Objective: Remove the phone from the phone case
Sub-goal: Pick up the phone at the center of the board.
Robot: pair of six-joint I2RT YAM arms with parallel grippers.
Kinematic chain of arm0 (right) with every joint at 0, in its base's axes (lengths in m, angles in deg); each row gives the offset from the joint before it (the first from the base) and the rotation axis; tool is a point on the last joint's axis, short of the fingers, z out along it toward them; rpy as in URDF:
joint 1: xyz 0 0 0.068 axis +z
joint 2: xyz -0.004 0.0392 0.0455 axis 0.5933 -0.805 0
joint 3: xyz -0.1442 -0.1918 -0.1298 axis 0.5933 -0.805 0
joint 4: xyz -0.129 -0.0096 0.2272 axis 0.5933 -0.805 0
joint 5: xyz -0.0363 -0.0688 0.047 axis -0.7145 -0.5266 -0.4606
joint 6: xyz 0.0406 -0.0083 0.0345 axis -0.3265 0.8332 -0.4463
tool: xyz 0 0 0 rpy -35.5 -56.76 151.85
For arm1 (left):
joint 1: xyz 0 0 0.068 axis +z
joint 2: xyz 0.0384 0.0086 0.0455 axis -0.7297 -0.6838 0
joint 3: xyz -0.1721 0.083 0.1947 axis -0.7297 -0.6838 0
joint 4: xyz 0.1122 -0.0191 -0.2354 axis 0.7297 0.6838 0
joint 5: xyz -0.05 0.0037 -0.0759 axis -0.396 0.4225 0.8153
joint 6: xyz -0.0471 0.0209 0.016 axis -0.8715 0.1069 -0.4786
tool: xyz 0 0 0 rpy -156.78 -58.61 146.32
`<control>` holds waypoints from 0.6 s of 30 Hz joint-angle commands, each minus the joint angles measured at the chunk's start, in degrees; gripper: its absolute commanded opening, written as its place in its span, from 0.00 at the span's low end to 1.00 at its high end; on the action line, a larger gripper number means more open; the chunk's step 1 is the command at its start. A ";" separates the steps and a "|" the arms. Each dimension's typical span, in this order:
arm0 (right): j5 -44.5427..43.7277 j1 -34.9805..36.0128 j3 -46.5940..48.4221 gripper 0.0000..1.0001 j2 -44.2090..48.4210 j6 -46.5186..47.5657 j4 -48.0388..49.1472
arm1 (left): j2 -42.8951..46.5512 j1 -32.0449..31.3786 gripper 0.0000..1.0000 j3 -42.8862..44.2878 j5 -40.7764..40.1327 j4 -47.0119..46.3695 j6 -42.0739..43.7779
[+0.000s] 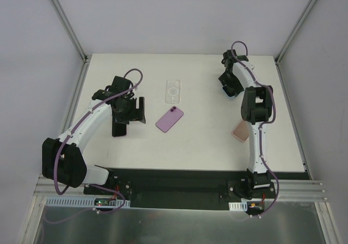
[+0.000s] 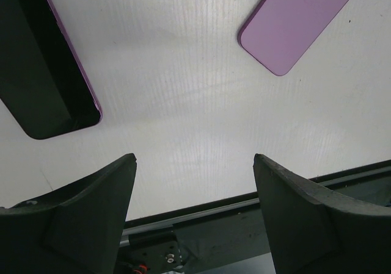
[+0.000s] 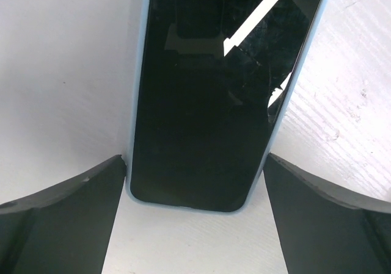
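Note:
A black-screened phone in a light blue case (image 3: 220, 91) lies face up on the white table. My right gripper (image 3: 194, 159) is open, with one finger on each side of the phone's near end; I cannot tell whether they touch it. In the top view the right gripper (image 1: 228, 87) sits over that phone (image 1: 224, 92) at the back right, hiding most of it. My left gripper (image 1: 132, 109) is open and empty at the left, and in the left wrist view (image 2: 194, 164) it is above bare table.
A purple phone (image 1: 169, 119) lies back up mid-table, also seen in the left wrist view (image 2: 299, 21). A clear empty case (image 1: 173, 92) lies behind it. A dark phone with a purple edge (image 2: 43, 72) lies by the left gripper. A peach phone (image 1: 240, 130) lies by the right arm.

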 commanded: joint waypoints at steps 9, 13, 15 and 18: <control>1.36 -0.91 -12.05 0.96 5.78 0.49 -2.24 | 0.00 0.32 0.76 0.30 1.25 0.06 1.57; 3.81 -1.17 -13.11 0.96 6.58 1.81 0.13 | -0.27 0.32 0.76 0.73 2.30 0.06 1.48; 5.30 -1.17 -13.90 0.89 6.75 3.04 1.97 | 0.34 0.32 0.76 0.74 2.57 0.06 1.48; 7.59 -1.61 -16.44 0.74 7.72 3.65 4.96 | 1.14 0.32 0.76 0.56 2.75 0.06 1.40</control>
